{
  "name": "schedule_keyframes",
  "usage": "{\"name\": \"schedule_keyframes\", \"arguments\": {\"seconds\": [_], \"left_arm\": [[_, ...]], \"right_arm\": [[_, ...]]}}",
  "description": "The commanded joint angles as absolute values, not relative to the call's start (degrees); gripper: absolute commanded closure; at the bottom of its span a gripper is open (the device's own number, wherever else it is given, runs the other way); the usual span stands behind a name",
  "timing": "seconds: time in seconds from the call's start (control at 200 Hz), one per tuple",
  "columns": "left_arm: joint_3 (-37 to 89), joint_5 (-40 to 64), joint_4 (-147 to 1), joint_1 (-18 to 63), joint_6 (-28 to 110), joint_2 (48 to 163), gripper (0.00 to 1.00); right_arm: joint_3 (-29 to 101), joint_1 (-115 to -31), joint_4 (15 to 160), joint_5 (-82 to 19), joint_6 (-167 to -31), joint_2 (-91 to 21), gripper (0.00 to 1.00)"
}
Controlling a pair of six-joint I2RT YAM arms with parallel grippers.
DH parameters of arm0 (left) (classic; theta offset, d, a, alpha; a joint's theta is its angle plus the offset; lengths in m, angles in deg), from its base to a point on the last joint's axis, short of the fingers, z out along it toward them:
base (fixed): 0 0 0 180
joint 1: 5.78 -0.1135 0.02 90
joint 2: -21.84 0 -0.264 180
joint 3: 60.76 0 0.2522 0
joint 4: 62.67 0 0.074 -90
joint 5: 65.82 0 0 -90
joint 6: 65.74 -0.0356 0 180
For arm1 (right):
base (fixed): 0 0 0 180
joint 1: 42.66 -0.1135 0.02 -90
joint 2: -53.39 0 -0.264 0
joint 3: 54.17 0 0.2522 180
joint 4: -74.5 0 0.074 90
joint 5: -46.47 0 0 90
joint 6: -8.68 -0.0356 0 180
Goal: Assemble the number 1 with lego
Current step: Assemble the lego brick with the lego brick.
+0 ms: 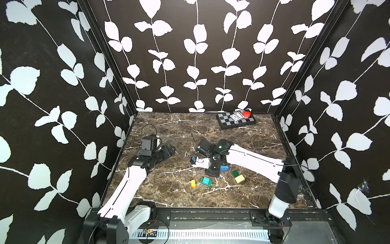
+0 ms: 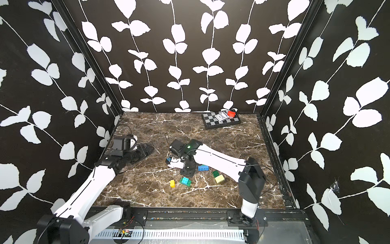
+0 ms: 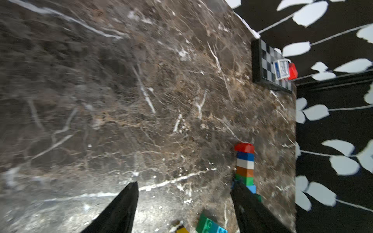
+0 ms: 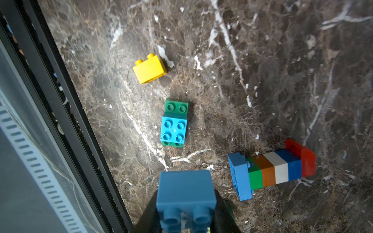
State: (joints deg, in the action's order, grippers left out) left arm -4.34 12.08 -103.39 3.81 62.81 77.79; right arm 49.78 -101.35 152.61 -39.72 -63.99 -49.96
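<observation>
The left pincer [image 3: 184, 187] is hovering left of mid-worktop [image 1: 168, 190], released, jaws apart with nothing between them. Nearer the near edge, a yellow brick [image 4: 149, 69] and a green-and-light-blue pair [image 4: 174, 125] are lying loose. About mid-worktop the stack [image 4: 272, 171] is lying on its side (light-blue base, then green, orange, white, blue, red cap). To its left the right pincer [image 4: 186, 217] is clenching a blue brick [image 4: 184, 189], studs facing back toward the wrist.

The step in hand looks like carrying this brick to the stack. Next it probably needs turning so studs meet sockets, with the left pincer steadying the stack.

The right wrist view is showing the full colour order, which the right arm [image 1: 253, 161] is mostly hiding in both top views. Those views are showing a dark green brick [image 1: 235, 173] and a cream brick [image 1: 240, 179] nearer the right edge, both mostly hidden in the right wrist view.
</observation>
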Motion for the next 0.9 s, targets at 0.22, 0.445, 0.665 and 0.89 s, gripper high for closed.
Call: {"name": "schedule_keyframes", "arguments": {"seconds": [0.22,0.445,0.665,0.89], "left_arm": [[-13.0,28.8,-108.2,3.5,68.3,64.3,0.25],[-13.8,29.6,-109.3,3.4,68.9,62.9,0.26],[-13.9,29.7,-109.3,3.4,68.8,62.9,0.26],[-14.1,29.5,-108.9,3.4,68.8,63.0,0.25]], "right_arm": [[58.0,-103.2,160.5,-41.2,-61.6,-58.6,0.79],[59.8,-104.4,161.3,-41.5,-62.2,-62.4,0.77],[61.2,-105.5,161.6,-43.0,-64.4,-65.5,0.77],[59.9,-105.7,161.6,-44.2,-67.2,-65.7,0.77]]}}
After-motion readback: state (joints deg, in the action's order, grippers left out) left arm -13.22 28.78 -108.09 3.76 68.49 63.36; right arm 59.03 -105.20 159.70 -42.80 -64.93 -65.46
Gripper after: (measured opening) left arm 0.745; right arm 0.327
